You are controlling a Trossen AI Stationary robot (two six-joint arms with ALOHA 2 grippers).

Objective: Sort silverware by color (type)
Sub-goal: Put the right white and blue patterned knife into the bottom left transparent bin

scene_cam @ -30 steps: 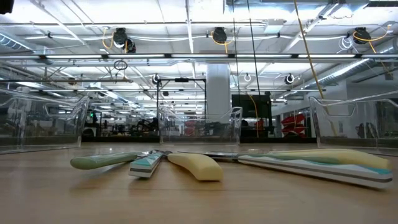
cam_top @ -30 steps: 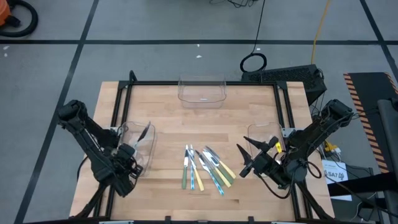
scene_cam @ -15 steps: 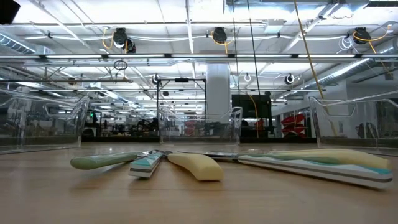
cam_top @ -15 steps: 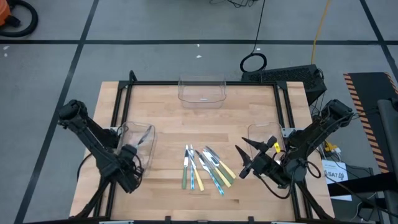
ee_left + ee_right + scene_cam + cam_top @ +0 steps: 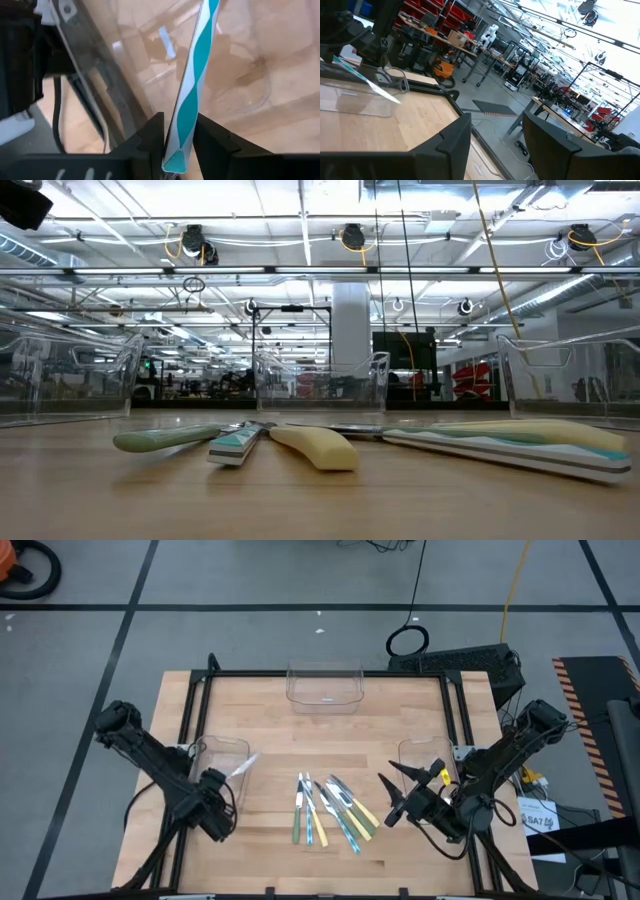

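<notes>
Table [image 5: 270,720] — pale wooden top, bearing three clear bins and one loose heap of utensils.

Bin, back [image 5: 324,685] — at twelve o'clock on the table; appears empty.

Bin, left [image 5: 222,752] — at nine o'clock, beside the left arm. No utensil can be made out lying on its floor; the left wrist view shows bare plastic under the held piece.

Bin, right [image 5: 420,755] — at three o'clock, just behind the right arm; contents cannot be told.

Silverware [image 5: 330,810] — about eight pieces fanned together at six o'clock, heads toward twelve, handles yellow, green and light blue mixed. Unsorted, judged the bulk of the task.

Left gripper [image 5: 222,802] — at eight o'clock, fingers [image 5: 150,137] pinching the handle end of a blue-and-white striped utensil [image 5: 192,85]. The piece slants up across the right wall of the left bin, head tip out past it — held so, by judgement, to drop it in as the blue lot.

Right gripper [image 5: 395,795] — at four o'clock beside the heap, fingers spread wide, holding nothing; waiting.
</notes>
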